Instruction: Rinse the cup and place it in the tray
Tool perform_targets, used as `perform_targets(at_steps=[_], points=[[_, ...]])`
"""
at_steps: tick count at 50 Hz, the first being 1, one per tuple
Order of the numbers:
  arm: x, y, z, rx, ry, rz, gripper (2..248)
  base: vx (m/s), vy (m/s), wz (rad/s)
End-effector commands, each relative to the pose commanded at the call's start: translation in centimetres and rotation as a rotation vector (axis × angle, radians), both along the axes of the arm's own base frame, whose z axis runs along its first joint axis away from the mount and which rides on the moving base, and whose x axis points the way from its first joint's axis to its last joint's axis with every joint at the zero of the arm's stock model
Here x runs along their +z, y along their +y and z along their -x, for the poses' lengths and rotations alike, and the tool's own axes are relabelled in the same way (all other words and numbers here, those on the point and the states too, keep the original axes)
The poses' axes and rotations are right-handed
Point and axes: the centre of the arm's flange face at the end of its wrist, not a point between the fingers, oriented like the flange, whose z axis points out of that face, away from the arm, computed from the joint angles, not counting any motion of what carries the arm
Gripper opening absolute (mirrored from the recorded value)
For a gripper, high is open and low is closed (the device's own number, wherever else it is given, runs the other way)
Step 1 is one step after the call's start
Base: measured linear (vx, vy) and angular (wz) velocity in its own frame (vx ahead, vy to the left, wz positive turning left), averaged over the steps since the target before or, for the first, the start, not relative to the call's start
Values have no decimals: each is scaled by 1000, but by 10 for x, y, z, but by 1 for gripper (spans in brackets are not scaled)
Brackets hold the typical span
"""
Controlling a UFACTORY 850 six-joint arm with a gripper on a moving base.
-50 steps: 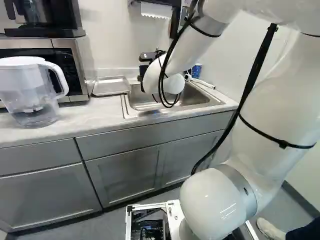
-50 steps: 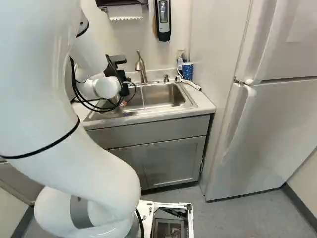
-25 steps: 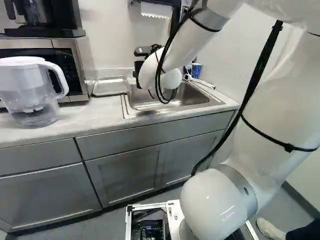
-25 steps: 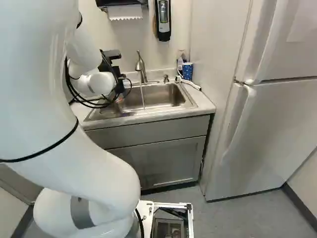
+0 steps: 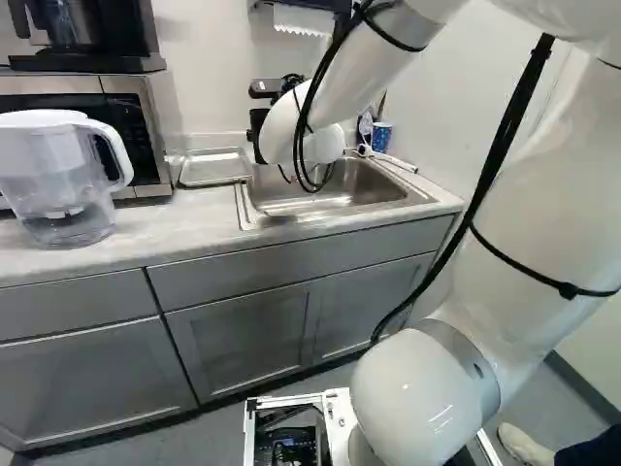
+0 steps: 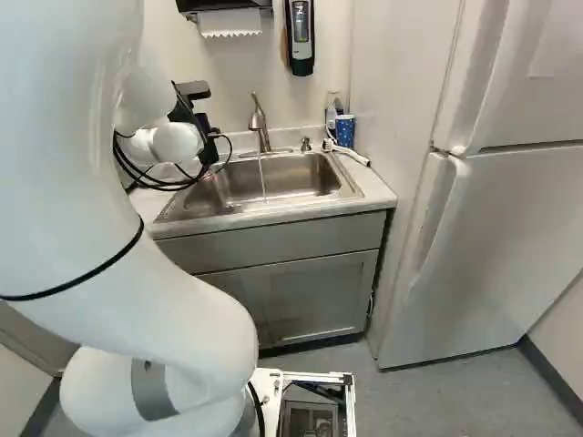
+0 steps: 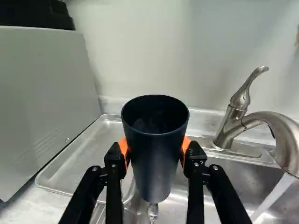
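- Firmly, the gripper [image 6: 203,122] clasps the dark blue cup [image 7: 155,154], fingers parted by its width
- The cup hangs upright near the metal baking tray [image 7: 70,172], water dripping beneath
- The faucet [image 7: 280,135] runs into the sink [image 6: 316,173]

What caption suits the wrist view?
Fingers grip a dark cup, a metal tray beyond and a faucet running nearby.
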Motion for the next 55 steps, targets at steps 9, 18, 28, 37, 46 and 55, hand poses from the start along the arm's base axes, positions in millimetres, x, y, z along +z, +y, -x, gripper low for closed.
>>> perform_targets(at_steps=[9,18,28,37,46,55], points=[[0,1,0,-3,9,-22,124,0,0,0],[0,1,0,-18,40,-97,124,0,0,0],[0,1,0,-36,79,-192,124,0,0,0],[0,1,0,-53,114,-277,124,0,0,0],[0,1,0,-70,150,-363,124,0,0,0],[0,1,0,-87,185,-449,124,0,0,0]])
